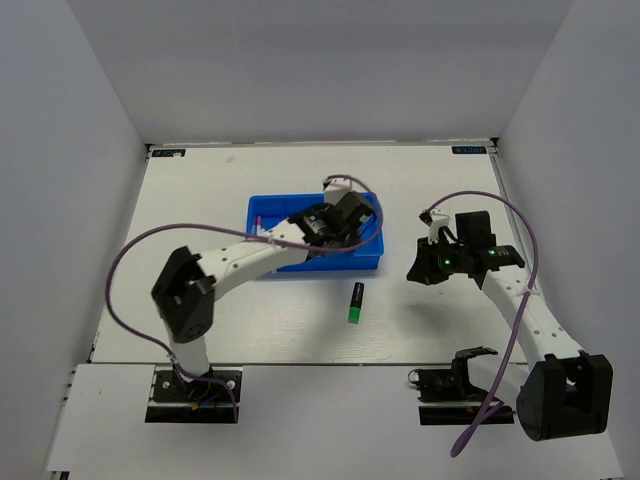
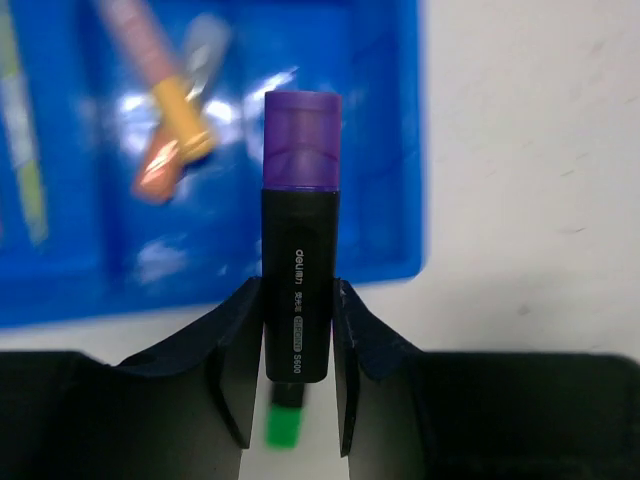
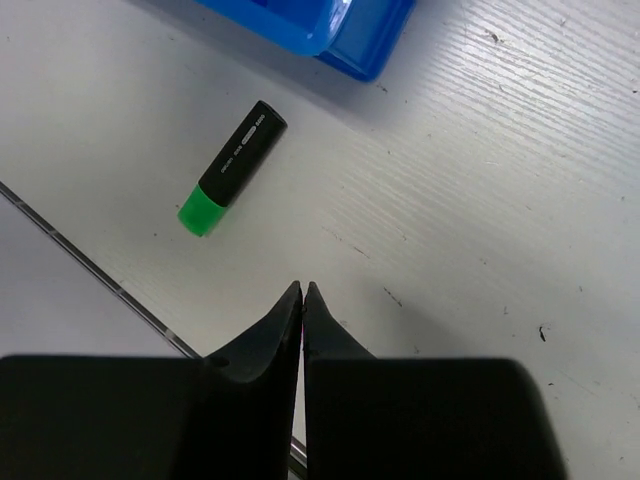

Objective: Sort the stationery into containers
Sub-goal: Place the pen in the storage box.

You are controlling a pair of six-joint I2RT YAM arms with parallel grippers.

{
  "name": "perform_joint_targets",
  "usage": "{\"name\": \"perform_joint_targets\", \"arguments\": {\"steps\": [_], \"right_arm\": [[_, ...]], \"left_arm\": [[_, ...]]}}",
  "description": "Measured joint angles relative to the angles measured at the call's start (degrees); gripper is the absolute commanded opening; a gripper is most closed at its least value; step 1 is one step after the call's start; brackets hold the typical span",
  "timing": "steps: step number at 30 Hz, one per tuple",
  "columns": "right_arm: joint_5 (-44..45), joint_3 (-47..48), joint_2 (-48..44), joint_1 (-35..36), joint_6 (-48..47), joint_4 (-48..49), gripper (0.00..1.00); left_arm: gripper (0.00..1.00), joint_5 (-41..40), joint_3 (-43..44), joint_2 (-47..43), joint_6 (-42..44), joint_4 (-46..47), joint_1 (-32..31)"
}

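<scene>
My left gripper (image 2: 298, 335) is shut on a purple-capped black highlighter (image 2: 300, 250) and holds it over the right end of the blue tray (image 2: 400, 150). In the top view this gripper (image 1: 352, 215) hangs over the tray's (image 1: 340, 266) right compartments. A pink/orange highlighter (image 2: 165, 150) and a yellow pen (image 2: 25, 170) lie in the tray. A green/black highlighter (image 1: 355, 302) lies on the table just in front of the tray; it also shows in the right wrist view (image 3: 232, 167). My right gripper (image 3: 303, 292) is shut and empty, right of that highlighter (image 1: 418, 270).
The tray's corner (image 3: 340, 30) shows at the top of the right wrist view. The white table's front edge (image 3: 90, 260) runs close below the green highlighter. Grey walls enclose the table on three sides.
</scene>
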Motion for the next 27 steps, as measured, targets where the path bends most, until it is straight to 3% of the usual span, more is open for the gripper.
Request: {"name": "perform_joint_targets", "arguments": {"steps": [5, 7, 13, 17, 20, 23, 27], "right_arm": [[0.5, -1.0, 0.0, -0.1, 0.1, 0.0, 0.17], [0.6, -1.4, 0.0, -0.3, 0.3, 0.0, 0.33], [0.5, -1.7, 0.0, -0.6, -0.1, 0.0, 0.37], [0.5, -1.7, 0.0, -0.9, 0.0, 0.0, 0.47], [0.3, -1.7, 0.3, -1.0, -0.2, 0.0, 0.61], [-0.3, -1.7, 0.6, -1.0, -0.7, -0.1, 0.62], [-1.8, -1.7, 0.7, -1.0, -1.4, -0.5, 0.58]], "left_arm": [[0.11, 6.1, 15.4, 13.6, 3.7, 2.0, 2.9], [0.12, 7.3, 19.7, 17.4, 4.1, 1.6, 3.3], [0.15, 9.5, 20.6, 20.8, 3.6, 0.3, 5.3], [0.23, 10.3, 19.9, 20.8, 3.4, 0.0, 7.1], [0.44, 11.0, 19.9, 20.8, 3.4, 0.1, 8.3], [0.56, 12.0, 19.9, 20.8, 3.2, 0.1, 8.7], [0.60, 13.1, 20.0, 20.8, 3.1, 0.1, 8.7]]}}
